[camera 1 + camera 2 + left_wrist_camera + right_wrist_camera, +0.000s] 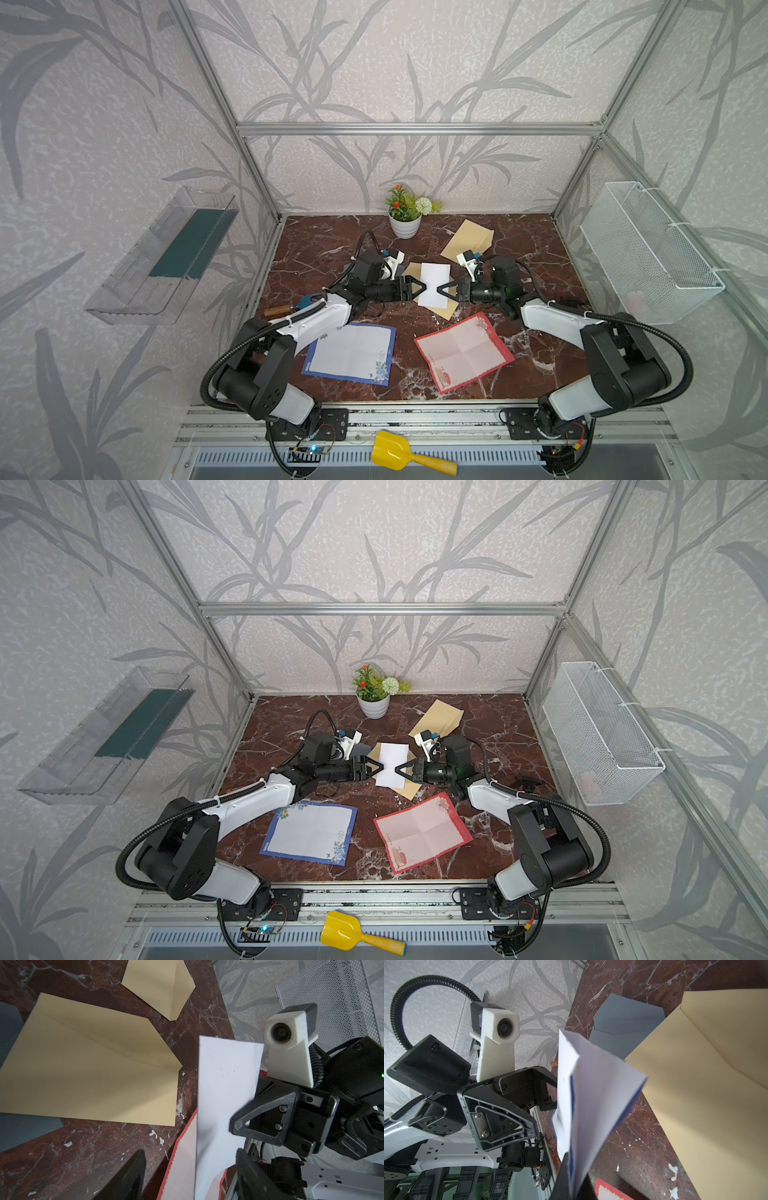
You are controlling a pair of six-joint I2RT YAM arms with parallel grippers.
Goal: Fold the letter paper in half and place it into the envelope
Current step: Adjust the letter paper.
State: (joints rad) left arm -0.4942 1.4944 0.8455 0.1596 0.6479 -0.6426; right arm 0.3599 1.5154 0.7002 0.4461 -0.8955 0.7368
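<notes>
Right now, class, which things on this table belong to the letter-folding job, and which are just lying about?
Job: folded letter paper, tan envelope below it, right tool gripping the paper.
Lying about: second tan envelope, blue-bordered sheet, red-bordered sheet, potted plant, yellow scoop.

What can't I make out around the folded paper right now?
- Mouth of the tan envelope: both top views, covered by the folded paper.
- Paper's printed side: folded inward; right wrist view shows only a blue edge.
- Grey envelope: both top views, mostly behind the left arm.
</notes>
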